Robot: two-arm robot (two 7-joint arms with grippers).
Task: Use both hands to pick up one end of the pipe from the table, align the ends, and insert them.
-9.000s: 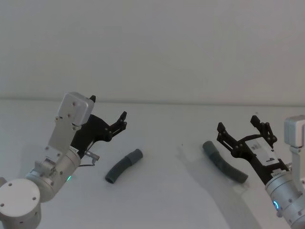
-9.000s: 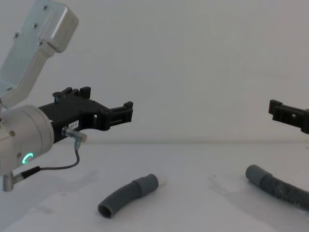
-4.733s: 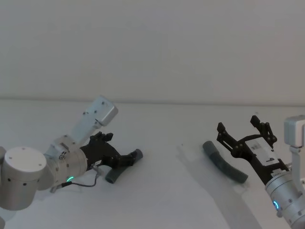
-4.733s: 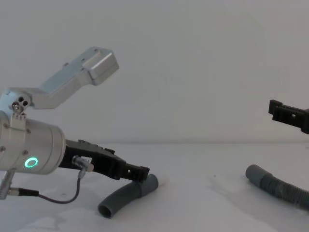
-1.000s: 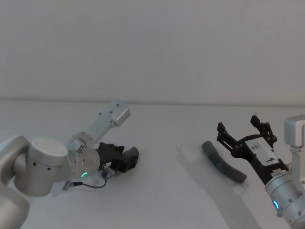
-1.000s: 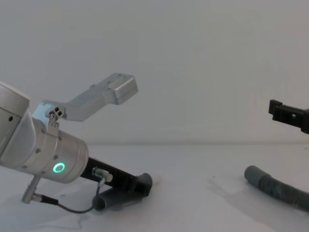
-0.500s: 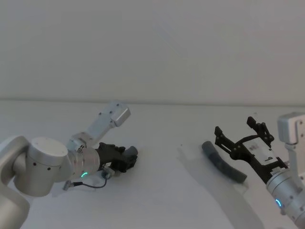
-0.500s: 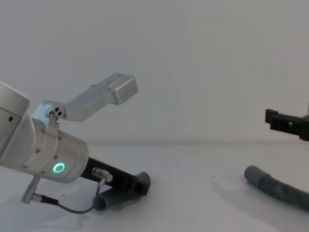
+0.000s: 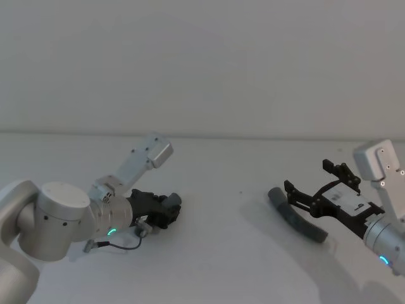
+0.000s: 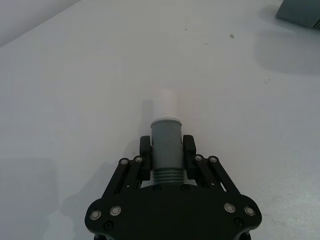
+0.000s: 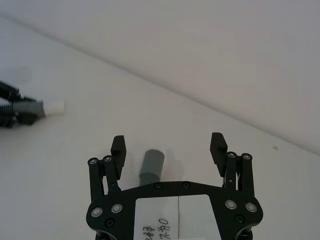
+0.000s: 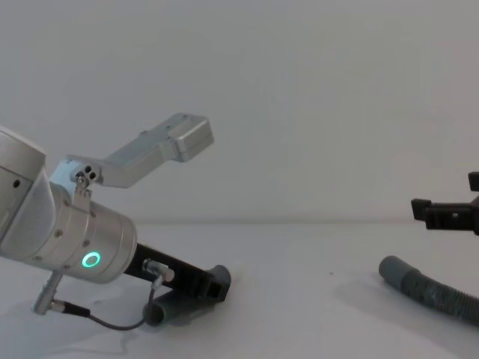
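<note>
Now, the left fingers (image 10: 145,151) are pinched in on the short tube (image 10: 166,142), one pad on either side of its body. So the left gripper (image 10: 166,150) has its piece, low at the table (image 9: 221,259) on the robot's left. Over on the other side, the right gripper (image 11: 168,146) is spread wide with nothing in it, poised over the corrugated hose (image 11: 151,167), which lies flat on the table.

By my reckoning one grasp is made. The second grasp, the lift, the lining-up of the ends and the push home are all to come.

The left wrist view shows that clamp plainly, where the head view hides most of the tube behind the gripper. The chest view adds clear air between the right fingers (image 12: 441,213) and the hose's cuff (image 12: 393,267). The right wrist view shows that cuff sitting nearer one finger than the other.
</note>
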